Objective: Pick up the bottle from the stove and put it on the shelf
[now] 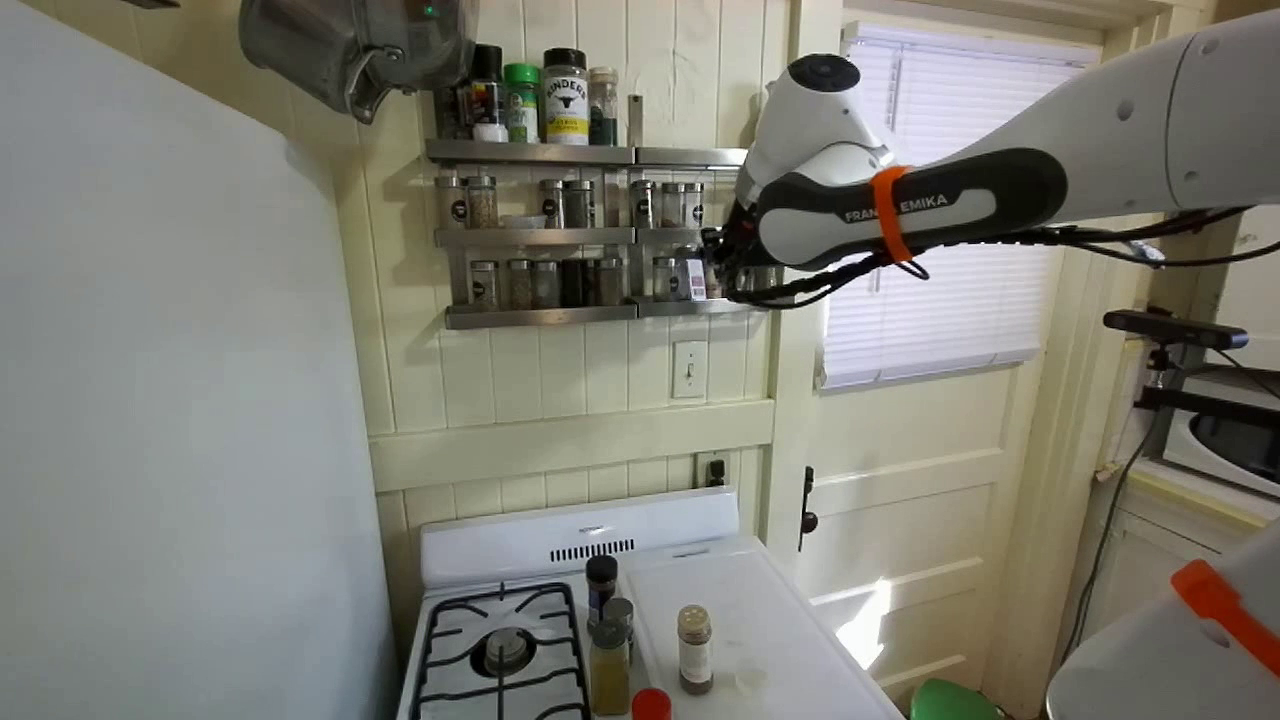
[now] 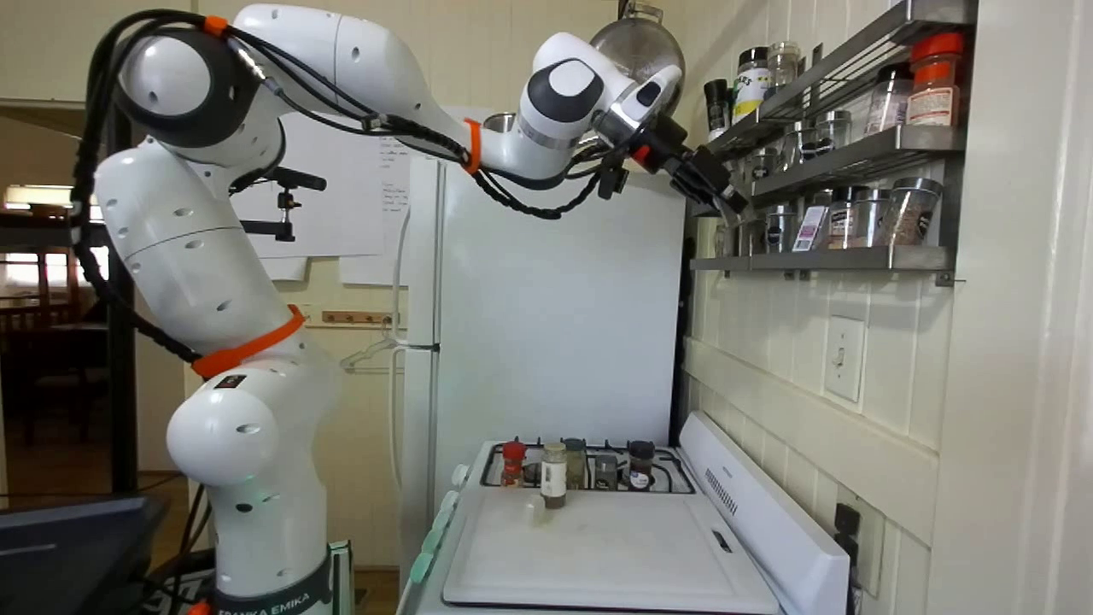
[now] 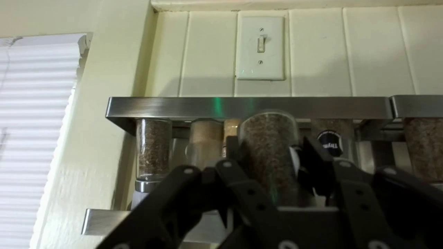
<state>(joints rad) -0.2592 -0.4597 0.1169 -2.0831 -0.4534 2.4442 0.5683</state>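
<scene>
My gripper (image 3: 270,148) is shut on a glass jar (image 3: 268,148) of brown flakes with a dark label, seen in the wrist view, which is upside down. The gripper (image 2: 726,201) is up at the steel shelf (image 2: 820,259). The jar's base is near the bottom rail (image 3: 193,108); I cannot tell whether it touches. In an exterior view the gripper (image 1: 722,260) is at the shelf's (image 1: 540,318) right section, partly hidden by the arm. Several bottles stand on the white stove (image 1: 580,520), among them a tan-capped bottle (image 1: 695,650) and a red-capped one (image 1: 651,705).
Jars stand close on both sides of the gripper, including a thyme jar (image 3: 332,141) and a tan-filled jar (image 3: 206,141). The middle rail (image 2: 854,158) runs just above. A light switch (image 3: 261,48) is below the shelf. A fridge (image 2: 555,316) and a hanging pot (image 1: 350,50) are nearby.
</scene>
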